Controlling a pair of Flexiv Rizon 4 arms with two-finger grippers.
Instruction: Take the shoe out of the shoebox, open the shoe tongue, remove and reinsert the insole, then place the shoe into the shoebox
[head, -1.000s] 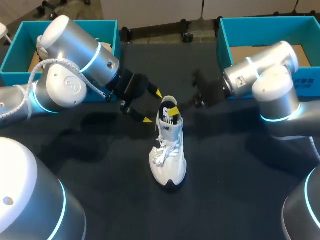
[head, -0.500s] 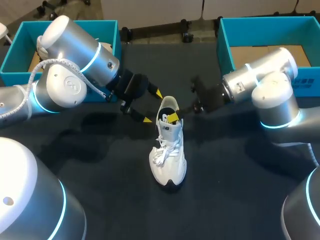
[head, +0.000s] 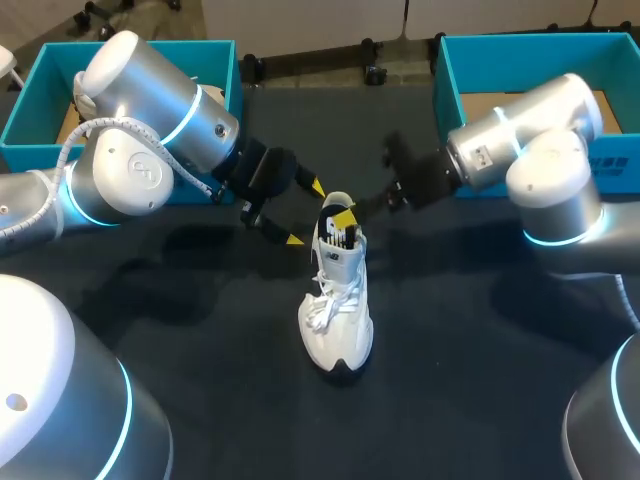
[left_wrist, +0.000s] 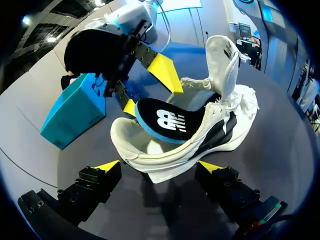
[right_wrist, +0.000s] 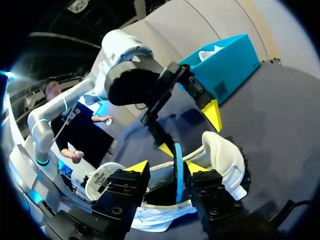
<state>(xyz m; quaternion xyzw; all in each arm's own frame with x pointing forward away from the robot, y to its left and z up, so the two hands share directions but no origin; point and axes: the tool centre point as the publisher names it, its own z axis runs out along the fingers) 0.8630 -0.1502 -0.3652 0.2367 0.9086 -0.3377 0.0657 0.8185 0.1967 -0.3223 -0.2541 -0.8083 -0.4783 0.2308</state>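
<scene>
your right gripper (right_wrist: 166, 169) has its fingers closed on the heel end of the insole (left_wrist: 167, 122), one yellow tip above and one below, with the insole angled half out of the shoe (head: 338, 300). the shoe stands upright on the table (head: 200, 330) between the two arms, outside any box, and its tongue (left_wrist: 223, 55) is pulled up and forward. your left gripper (left_wrist: 159, 167) hangs wide open just behind the heel, with a finger on either side and neither one touching the shoe.

that is the weak spot as i judge it: nothing pins the shoe down. if the front of the insole catches under the tongue or the laces while you pull or push, the whole shoe can lift, tip onto its side or skid across the cloth. the grip is only on a thin edge, so the foam may also bend or slip free of the tips. if you push it back in at this steep angle, it could fold at the toe instead of lying flat. watch the two grippers as well, since they sit close together at the heel and could knock each other.
</scene>
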